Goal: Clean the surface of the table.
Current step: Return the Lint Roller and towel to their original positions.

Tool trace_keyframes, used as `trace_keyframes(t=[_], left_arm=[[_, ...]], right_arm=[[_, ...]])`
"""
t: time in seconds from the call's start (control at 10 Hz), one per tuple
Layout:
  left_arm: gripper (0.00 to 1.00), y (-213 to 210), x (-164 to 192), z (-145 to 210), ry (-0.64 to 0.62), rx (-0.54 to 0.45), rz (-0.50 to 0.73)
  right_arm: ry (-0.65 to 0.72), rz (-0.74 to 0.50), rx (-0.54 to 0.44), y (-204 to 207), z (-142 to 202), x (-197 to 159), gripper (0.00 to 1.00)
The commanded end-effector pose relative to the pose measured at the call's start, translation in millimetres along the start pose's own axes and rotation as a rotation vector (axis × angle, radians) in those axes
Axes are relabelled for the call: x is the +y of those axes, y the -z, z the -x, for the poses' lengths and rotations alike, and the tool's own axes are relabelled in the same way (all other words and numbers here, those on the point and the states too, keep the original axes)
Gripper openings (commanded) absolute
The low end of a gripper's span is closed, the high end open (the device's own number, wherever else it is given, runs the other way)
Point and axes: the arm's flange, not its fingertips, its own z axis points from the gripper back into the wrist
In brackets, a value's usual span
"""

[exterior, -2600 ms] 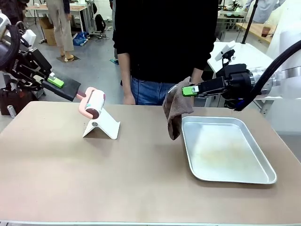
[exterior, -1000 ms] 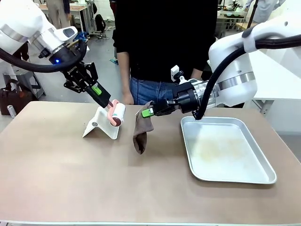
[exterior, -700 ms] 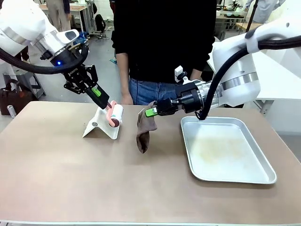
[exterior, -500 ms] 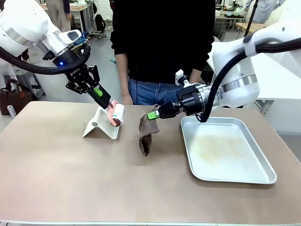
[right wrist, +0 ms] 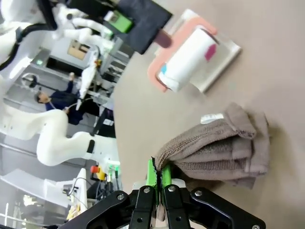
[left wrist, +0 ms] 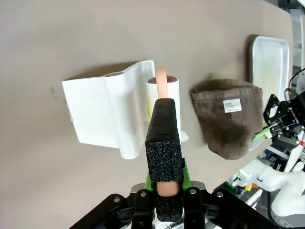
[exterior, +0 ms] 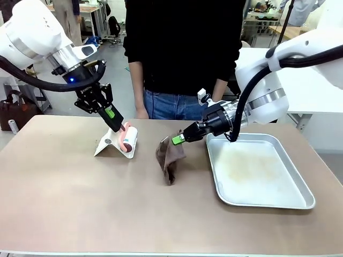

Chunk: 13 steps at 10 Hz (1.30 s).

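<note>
Our left gripper (exterior: 114,119) grips the roller (exterior: 128,139) handle at the white stand (exterior: 110,143); our right gripper (exterior: 179,140) pinches the cloth (exterior: 170,157), its bottom touching the table (exterior: 80,198) left of the tray (exterior: 258,172).

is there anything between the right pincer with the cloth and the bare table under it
Nothing visible. The right pincer is shut on the brown cloth, whose lower end already reaches the table. The metal tray lies to one side, the lint roller on its white stand to the other.
</note>
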Motion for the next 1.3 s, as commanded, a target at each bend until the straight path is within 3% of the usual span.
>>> trace_keyframes(t=[0.0,0.4,1.0,1.2], left_arm=[[0.22,3.5,-5.2,-6.1,0.012,0.008,-0.023],[0.22,13.5,2.9,-7.2,0.045,-0.015,-0.016],[0.22,20.6,6.8,-6.6,0.028,-0.116,-0.006],[0.22,23.2,8.6,-4.9,0.029,-0.091,-0.007]], right_arm=[[0.049,0.115,0.081,-4.5,-11.8,9.0,0.04],[0.103,0.308,0.158,-0.2,-24.5,17.6,0.04],[0.126,0.324,0.163,-0.6,-28.8,18.4,0.04],[0.130,0.321,0.154,-1.7,-28.3,17.1,0.04]])
